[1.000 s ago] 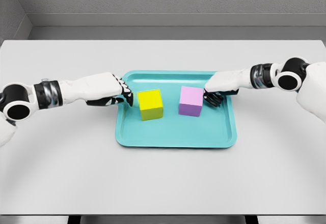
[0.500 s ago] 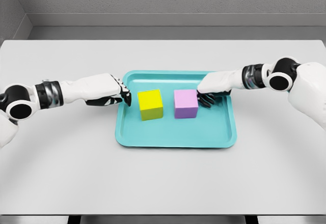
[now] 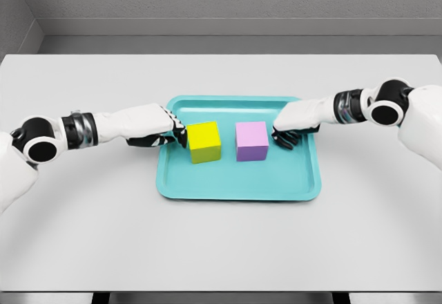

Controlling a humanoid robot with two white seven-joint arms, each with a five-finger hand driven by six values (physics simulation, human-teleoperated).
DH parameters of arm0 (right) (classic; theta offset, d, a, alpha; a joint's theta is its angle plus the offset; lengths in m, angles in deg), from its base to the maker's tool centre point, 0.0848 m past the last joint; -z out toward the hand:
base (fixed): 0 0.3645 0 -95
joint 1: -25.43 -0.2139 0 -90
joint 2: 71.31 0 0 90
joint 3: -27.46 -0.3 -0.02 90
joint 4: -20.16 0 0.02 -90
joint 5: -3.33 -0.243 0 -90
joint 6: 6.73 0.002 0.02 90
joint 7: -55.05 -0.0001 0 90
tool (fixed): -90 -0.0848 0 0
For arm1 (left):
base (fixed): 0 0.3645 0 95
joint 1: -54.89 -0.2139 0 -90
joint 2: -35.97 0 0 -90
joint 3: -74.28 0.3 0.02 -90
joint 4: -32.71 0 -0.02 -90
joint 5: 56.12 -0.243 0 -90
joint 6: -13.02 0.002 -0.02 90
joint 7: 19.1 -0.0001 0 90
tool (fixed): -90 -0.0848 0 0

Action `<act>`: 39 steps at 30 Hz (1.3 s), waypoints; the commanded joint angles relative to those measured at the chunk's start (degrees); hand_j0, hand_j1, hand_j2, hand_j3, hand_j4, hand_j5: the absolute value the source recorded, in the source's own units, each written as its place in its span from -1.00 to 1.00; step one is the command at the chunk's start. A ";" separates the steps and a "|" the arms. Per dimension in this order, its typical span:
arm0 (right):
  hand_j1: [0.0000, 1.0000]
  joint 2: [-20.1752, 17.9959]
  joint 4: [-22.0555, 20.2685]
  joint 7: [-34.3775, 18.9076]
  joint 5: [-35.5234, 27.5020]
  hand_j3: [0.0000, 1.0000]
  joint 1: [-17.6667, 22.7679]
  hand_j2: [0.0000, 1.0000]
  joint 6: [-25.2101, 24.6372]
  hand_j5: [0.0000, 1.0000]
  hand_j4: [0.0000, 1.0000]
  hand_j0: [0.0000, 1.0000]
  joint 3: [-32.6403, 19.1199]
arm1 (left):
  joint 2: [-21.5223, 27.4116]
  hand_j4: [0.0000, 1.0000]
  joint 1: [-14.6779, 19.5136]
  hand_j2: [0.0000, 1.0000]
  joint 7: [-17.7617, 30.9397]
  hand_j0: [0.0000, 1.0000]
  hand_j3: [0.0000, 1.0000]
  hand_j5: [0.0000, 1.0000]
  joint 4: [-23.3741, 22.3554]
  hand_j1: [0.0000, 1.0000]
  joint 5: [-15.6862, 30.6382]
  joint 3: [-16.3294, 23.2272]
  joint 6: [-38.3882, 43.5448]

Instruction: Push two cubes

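Observation:
A yellow cube (image 3: 205, 141) and a purple cube (image 3: 251, 141) stand side by side on the teal tray (image 3: 238, 179), a small gap between them. My left hand (image 3: 174, 131) reaches in over the tray's left rim with curled fingers, and its dark fingertips (image 3: 181, 136) meet the yellow cube's left face. My right hand (image 3: 284, 135) hovers over the right part of the tray with fingers curled, a small gap from the purple cube's right face.
The tray lies in the middle of a long pale grey table (image 3: 221, 242). A grey wall (image 3: 221, 0) closes off the far side.
The right hand pushed the purple cube left toward the yellow one, then drew back a little to the right. The left hand slid right up to the yellow cube.

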 commanded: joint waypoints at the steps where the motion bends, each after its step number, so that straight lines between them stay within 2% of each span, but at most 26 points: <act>1: -0.79 -1.40 -2.85 0.01 -0.36 -0.79 0.00 -0.79 -0.13 -0.79 -0.79 -0.79 0.89 | -0.19 -0.06 0.00 -0.06 0.00 -0.06 -0.06 -0.06 -1.07 -0.06 0.37 0.04 0.12; 8: -0.79 -1.40 -3.55 0.01 -0.45 -0.79 -1.14 -0.79 -0.13 -0.79 -0.79 -0.79 4.14 | -2.21 -0.06 0.09 -0.06 0.00 -0.06 -0.06 -0.06 -0.98 -0.06 0.45 0.13 0.12; 19: -0.79 0.18 -4.35 0.01 -0.45 -0.79 -1.14 -0.79 -0.13 -0.79 -0.79 -0.79 4.67 | -3.00 -0.06 1.14 -0.06 0.27 -0.06 -0.06 -0.06 -2.12 -0.06 0.28 1.80 0.12; 22: -0.79 0.00 -3.64 0.01 -0.45 -0.79 -1.14 -0.79 -0.13 -0.79 -0.79 -0.79 4.67 | -2.91 -0.06 1.14 -0.06 0.35 -0.06 -0.06 -0.06 -2.03 -0.06 0.28 2.06 0.12; 26: -0.79 -0.17 0.93 0.01 -0.28 -0.79 -1.40 -0.79 -0.13 -0.79 -0.79 -0.79 4.23 | -2.91 -0.06 1.32 -0.06 0.27 -0.06 -0.06 -0.06 -2.21 -0.06 0.28 2.06 0.12; 31: -0.78 -0.26 0.84 0.01 -0.28 -0.78 -2.11 -0.78 -0.13 -0.78 -0.78 -0.78 4.06 | -3.70 -0.06 2.37 -0.06 0.35 -0.06 -0.06 -0.06 -3.79 -0.06 0.28 3.03 0.12; 33: -0.78 -0.26 0.05 0.01 -0.28 -0.78 -2.02 -0.78 -0.13 -0.78 -0.78 -0.78 4.23 | -3.88 -0.06 2.37 -0.06 0.35 -0.06 -0.06 -0.06 -3.88 -0.06 0.28 3.12 0.12; 35: -0.78 -0.61 -3.46 0.01 -0.28 -0.78 -1.93 -0.78 -0.13 -0.78 -0.78 -0.78 4.58 | -3.35 -0.06 2.37 -0.06 0.35 -0.06 -0.06 -0.06 -3.88 -0.06 0.28 3.03 0.12; 39: -0.78 -4.57 -9.88 0.01 -0.36 -0.78 -1.84 -0.78 -0.13 -0.78 -0.78 -0.78 4.67 | -2.91 -0.06 2.37 -0.06 0.27 -0.06 -0.06 -0.06 -4.14 -0.06 0.45 2.86 0.12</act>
